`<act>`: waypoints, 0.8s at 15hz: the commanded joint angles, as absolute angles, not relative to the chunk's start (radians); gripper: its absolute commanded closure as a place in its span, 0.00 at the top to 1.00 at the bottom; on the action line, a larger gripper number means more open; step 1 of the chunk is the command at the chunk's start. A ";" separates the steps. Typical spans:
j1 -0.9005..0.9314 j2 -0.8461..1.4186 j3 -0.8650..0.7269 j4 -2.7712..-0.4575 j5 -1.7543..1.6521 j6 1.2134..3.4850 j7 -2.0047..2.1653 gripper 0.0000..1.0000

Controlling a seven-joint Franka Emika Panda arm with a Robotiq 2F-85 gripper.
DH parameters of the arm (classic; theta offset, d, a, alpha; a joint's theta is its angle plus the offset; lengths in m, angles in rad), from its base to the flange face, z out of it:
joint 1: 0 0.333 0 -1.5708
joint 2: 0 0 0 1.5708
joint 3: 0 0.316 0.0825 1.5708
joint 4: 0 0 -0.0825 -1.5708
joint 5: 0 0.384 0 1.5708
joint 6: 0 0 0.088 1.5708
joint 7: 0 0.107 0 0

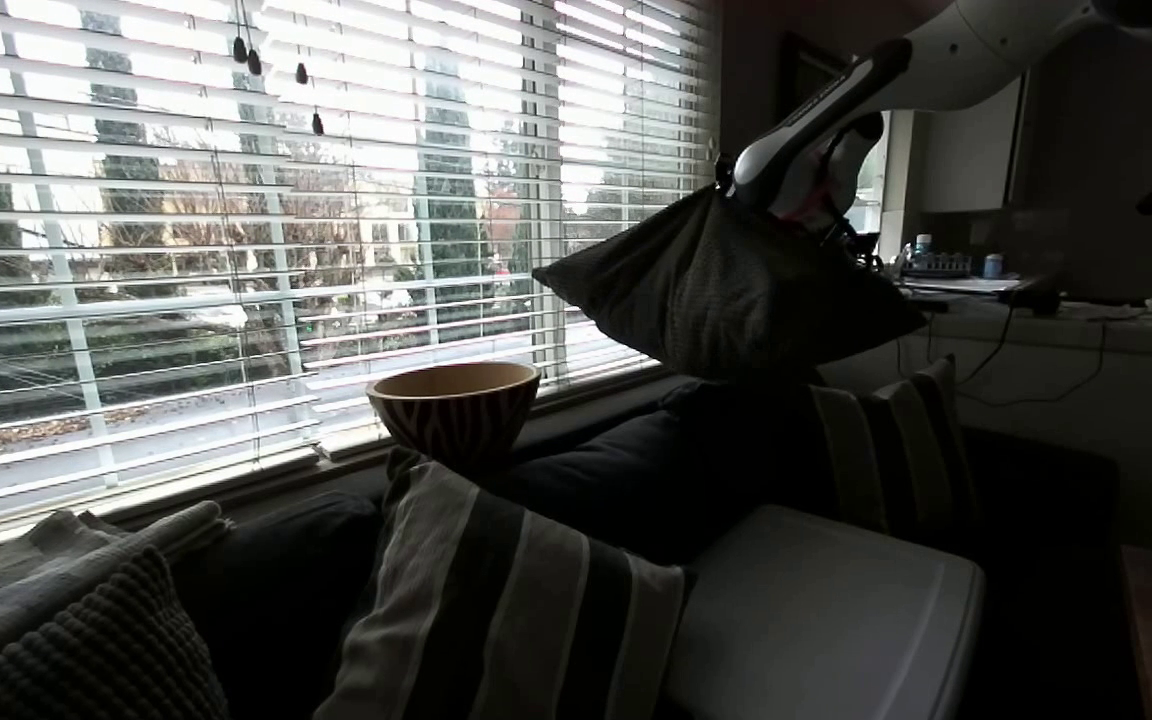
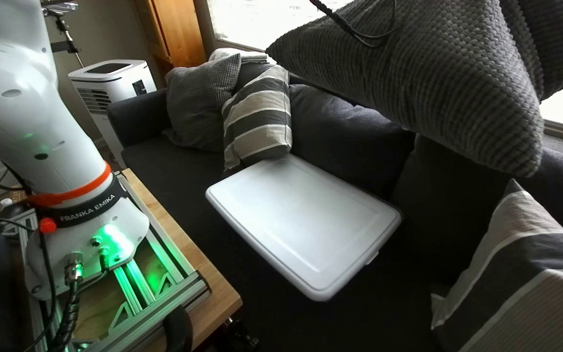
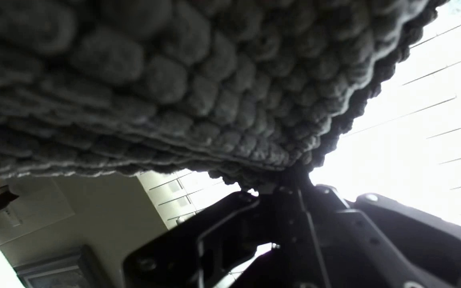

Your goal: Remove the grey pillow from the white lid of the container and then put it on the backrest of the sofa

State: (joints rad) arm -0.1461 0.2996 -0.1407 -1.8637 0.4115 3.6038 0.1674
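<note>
The grey pillow [image 1: 726, 290] is dark grey with a knobbly weave and hangs in the air. It also shows close up in an exterior view [image 2: 438, 83] and fills the top of the wrist view [image 3: 214, 88]. My gripper [image 3: 282, 180] is shut on a gathered part of it; the fingertips are partly hidden in the fabric. The pillow hangs over the dark backrest of the sofa [image 1: 626, 440]; I cannot tell whether its underside touches it. The white lid [image 2: 306, 220] lies bare on the sofa [image 2: 164, 168], well below the pillow, and shows in both exterior views [image 1: 826, 600].
A wooden bowl [image 1: 454, 415] stands on the backrest by the window blinds [image 1: 236, 200]. Striped pillows [image 2: 259, 115] [image 2: 530, 274] lean at both sides of the lid. A textured grey cushion [image 2: 201, 102] sits at one sofa end. The robot's wooden base table [image 2: 218, 288] borders the seat.
</note>
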 commanded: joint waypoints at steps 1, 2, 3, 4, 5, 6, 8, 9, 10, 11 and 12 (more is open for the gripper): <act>-0.146 0.300 -0.144 -1.864 0.401 3.604 0.178 0.02; -0.146 0.300 -0.144 -1.864 0.401 3.604 0.178 0.02; -0.146 0.300 -0.144 -1.864 0.401 3.604 0.178 0.02; -0.146 0.300 -0.144 -1.864 0.401 3.604 0.178 0.02; -0.151 0.313 -0.140 -1.846 0.393 3.601 0.185 0.01; -0.166 0.339 -0.119 -1.825 0.378 3.620 0.203 0.01; -0.211 0.428 -0.067 -1.751 0.297 3.682 0.270 0.01; -0.237 0.473 -0.041 -1.715 0.237 3.722 0.300 0.01; -0.247 0.516 -0.030 -1.668 0.205 3.732 0.317 0.01; -0.259 0.550 -0.019 -1.630 0.169 3.748 0.335 0.01; -0.270 0.586 -0.009 -1.583 0.138 3.756 0.349 0.01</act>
